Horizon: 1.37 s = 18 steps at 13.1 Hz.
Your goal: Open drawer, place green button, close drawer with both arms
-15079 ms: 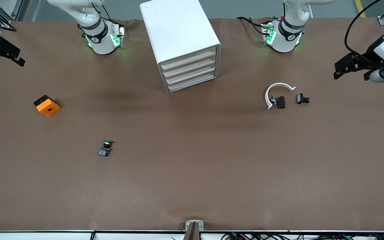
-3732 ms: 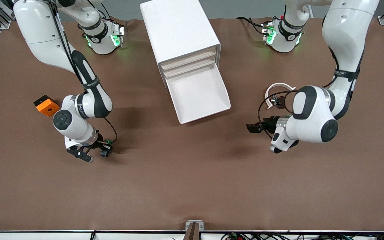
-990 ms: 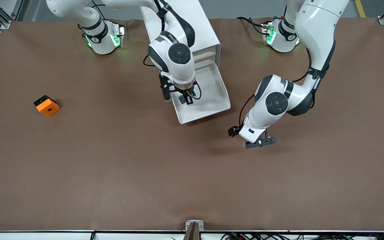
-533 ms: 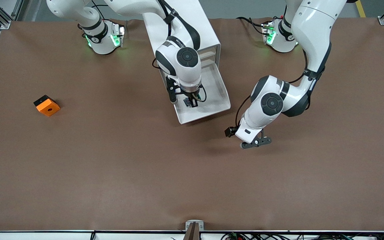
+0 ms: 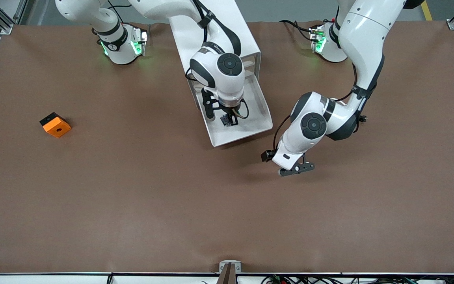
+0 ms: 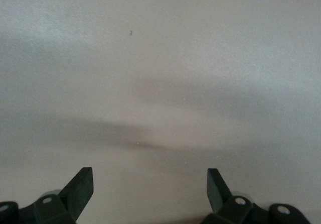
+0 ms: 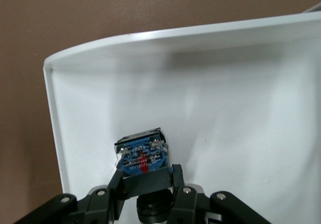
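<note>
We see a wide counter (image 5: 132,205) covered in a plain brown sheet. Directly on it stands a white boxy cabinet (image 5: 211,35), with one drawer (image 5: 250,126) pulled out toward the front camera, under the right end effector (image 5: 227,118). An orange square block with a hole (image 5: 55,125) lies on the counter well apart from the right end effector, toward the right arm's end of the counter. The two arm bases (image 5: 120,43) (image 5: 327,41) stand on the counter, one to each side of the cabinet. Under the left end effector (image 5: 296,169) we see only bare brown surface, just beside the drawer's front corner.
</note>
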Available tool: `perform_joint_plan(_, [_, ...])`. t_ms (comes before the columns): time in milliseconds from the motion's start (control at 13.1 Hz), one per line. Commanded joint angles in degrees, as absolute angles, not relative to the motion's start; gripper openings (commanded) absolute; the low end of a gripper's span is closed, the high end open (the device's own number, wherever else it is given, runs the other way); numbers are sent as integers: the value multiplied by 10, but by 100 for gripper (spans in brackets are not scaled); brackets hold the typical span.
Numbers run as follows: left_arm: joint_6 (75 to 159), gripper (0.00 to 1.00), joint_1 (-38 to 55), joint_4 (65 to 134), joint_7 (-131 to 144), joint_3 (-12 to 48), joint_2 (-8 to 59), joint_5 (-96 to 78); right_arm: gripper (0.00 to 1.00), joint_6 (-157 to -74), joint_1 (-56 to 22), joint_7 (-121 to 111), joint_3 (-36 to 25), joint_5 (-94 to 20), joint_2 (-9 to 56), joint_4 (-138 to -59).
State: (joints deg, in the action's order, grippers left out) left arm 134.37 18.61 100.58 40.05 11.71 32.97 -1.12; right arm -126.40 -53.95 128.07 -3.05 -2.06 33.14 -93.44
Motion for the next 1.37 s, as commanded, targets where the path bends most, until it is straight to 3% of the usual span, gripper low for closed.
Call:
perform_joint_plan(0, [1343,100,195,992,418,116,337,4,0,-1253,-548,1305,-39,-9,343,-913])
perform_joint_plan(381, [1342,100,206,982,435,116,346,4,0,-1252,-546,1314,-39,2,342,-914])
perform_joint_plan(457, [1342,100,207,981,436,116,348,4,7,-1247,-543,1313,-39,7,342,-913])
perform_joint_plan(533, [1342,100,207,981,436,116,349,4,62,-1235,-543,1311,-39,11,342,-913])
perform_joint_plan(609, [1342,100,207,981,436,116,350,4,100,-1231,-546,1311,-40,15,342,-913])
perform_joint_plan(990, [1342,100,209,982,436,117,352,4,100,-1179,-537,1298,-38,27,340,-879])
perform_joint_plan(1295, [1337,100,221,981,464,117,350,4,100,-1066,-530,1144,-38,19,331,-825])
